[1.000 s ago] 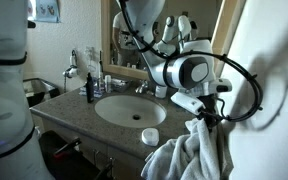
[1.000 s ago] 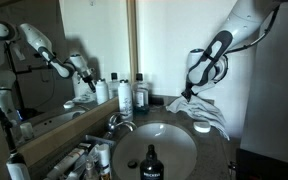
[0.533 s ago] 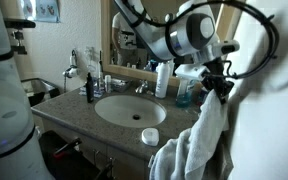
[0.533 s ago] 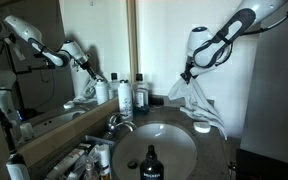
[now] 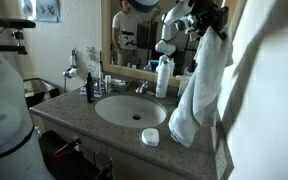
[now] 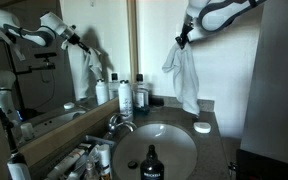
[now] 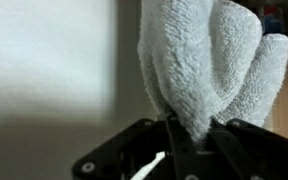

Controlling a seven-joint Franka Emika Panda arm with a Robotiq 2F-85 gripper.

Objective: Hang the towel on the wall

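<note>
Wrist view shows the gripper (image 7: pixel 189 132) shut on a thick fold of the towel (image 7: pixel 209 60), and the cloth bulges out in rounded lumps just past the jaws. In both exterior views the towel (image 5: pixel 199 85) (image 6: pixel 184 75) hangs in one long bunch high above the counter, beside the sink (image 6: pixel 164 150) on the side toward the wall (image 6: pixel 234 70). Its lower end seems to hang free above the soap dish (image 6: pixel 202 127).

I judge the towel soft, limp and quite light, but bulky. It does not keep any shape and drapes from whatever point holds it. The rough loops should give the jaws good friction, so a pinch on a gathered fold near the top edge looks safe; a thin single layer could slip out more easily.

A small white hook is visible high on the wall just behind the gripper, so the towel should probably go there. From the sink side, I cannot tell whether the cloth touches the wall. In an exterior view the gripper (image 5: pixel 206 20) is dark, partly cut off at the top edge, and hard to read.
</note>
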